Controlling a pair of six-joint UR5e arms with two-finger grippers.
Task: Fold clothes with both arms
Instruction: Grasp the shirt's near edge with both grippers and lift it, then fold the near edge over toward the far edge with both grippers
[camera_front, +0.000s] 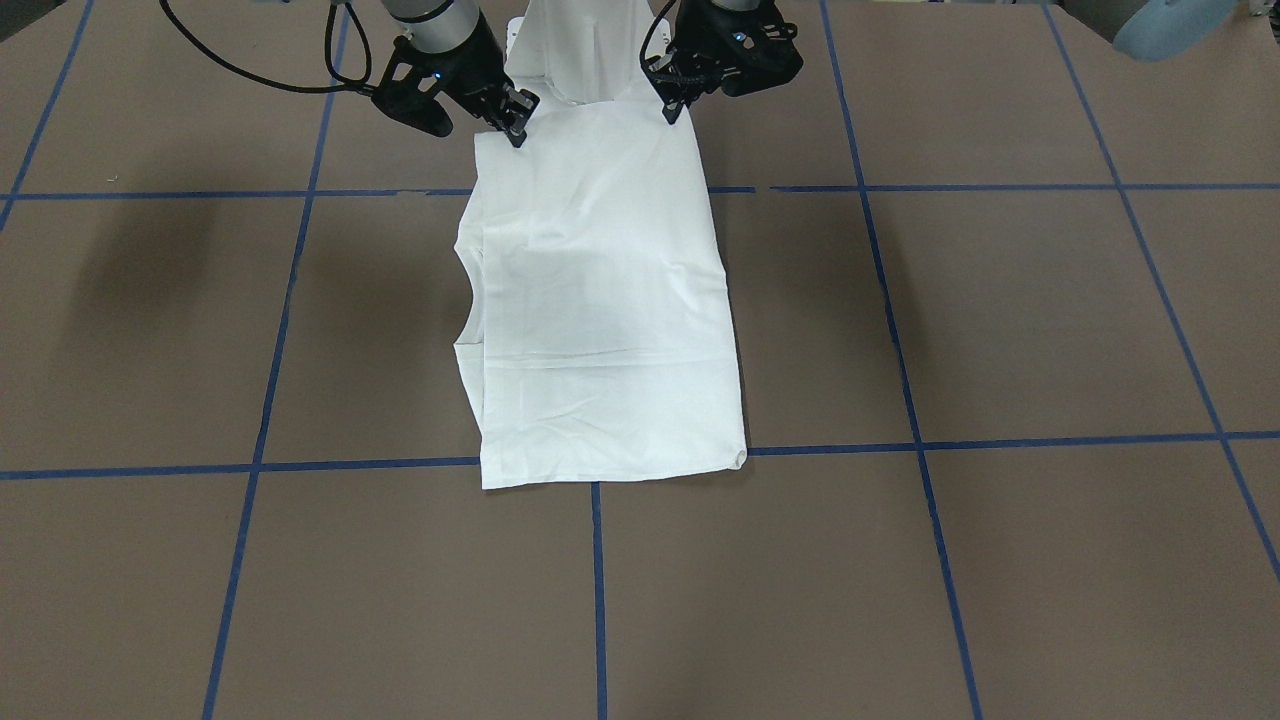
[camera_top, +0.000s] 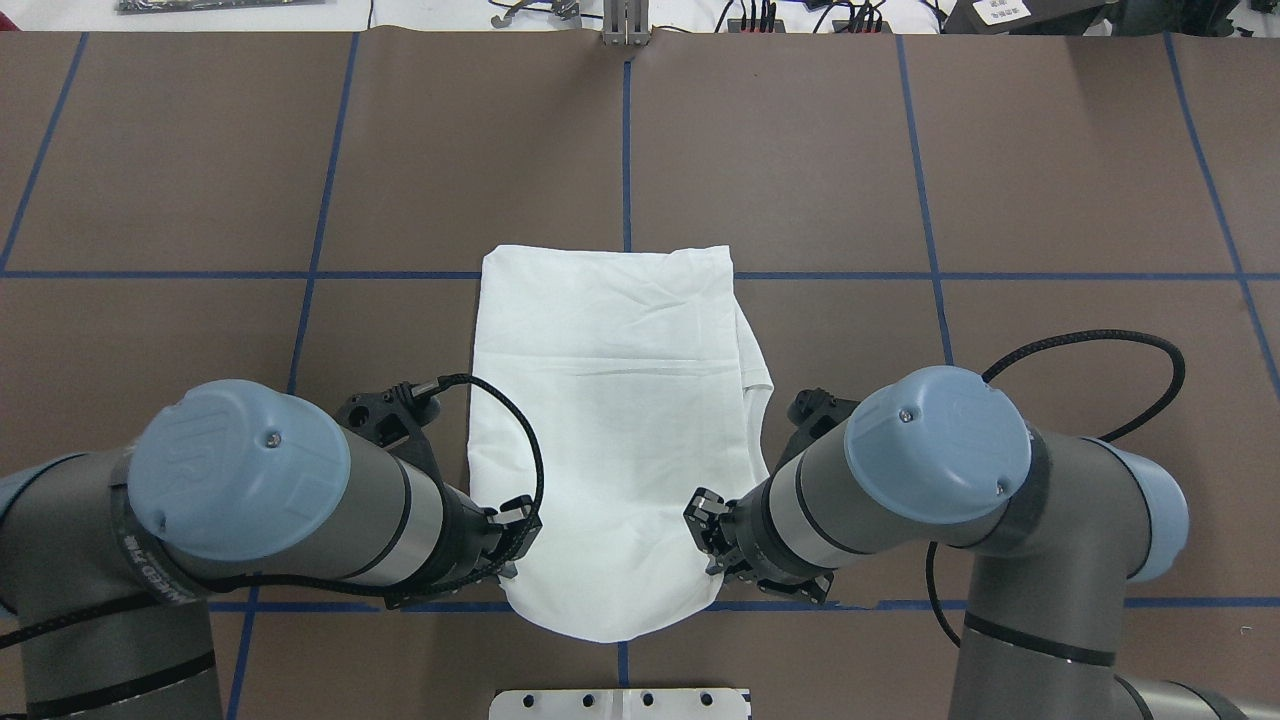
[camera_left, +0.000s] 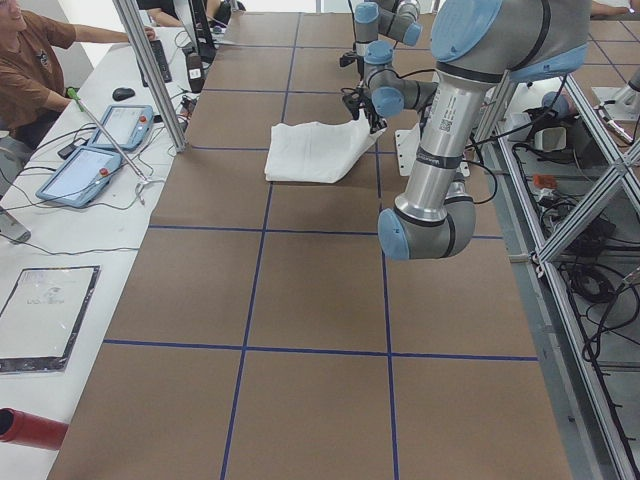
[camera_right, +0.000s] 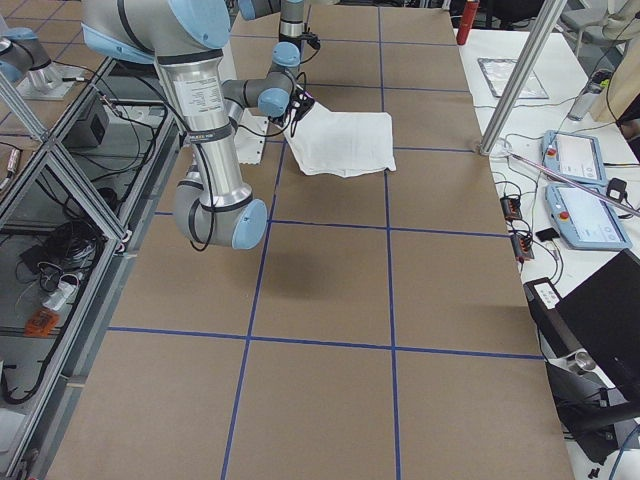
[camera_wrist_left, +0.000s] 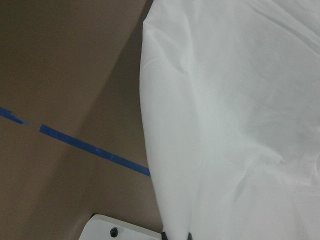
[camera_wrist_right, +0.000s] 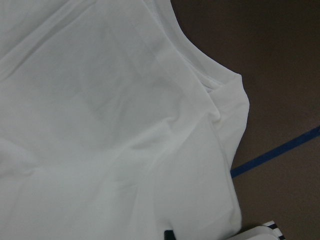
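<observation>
Overhead exterior shows the table (camera_top: 150, 150) with the shirt (camera_top: 610, 400) at its centre, folded to a narrow panel, its 6 o'clock edge held off the surface. The left gripper (camera_top: 518, 545) is closed on the 7 o'clock corner and the right gripper (camera_top: 708, 538) on the 5 o'clock corner. The step looks like the crosswise fold. Next, that edge needs carrying toward 12 o'clock, level and together.

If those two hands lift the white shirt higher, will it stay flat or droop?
Probably droop: the white shirt sags in a curve between the left hand and right hand. It seems light, since pinches at two corners hold its edge up. Its creases suggest it would bunch rather than slide stiffly.
</observation>
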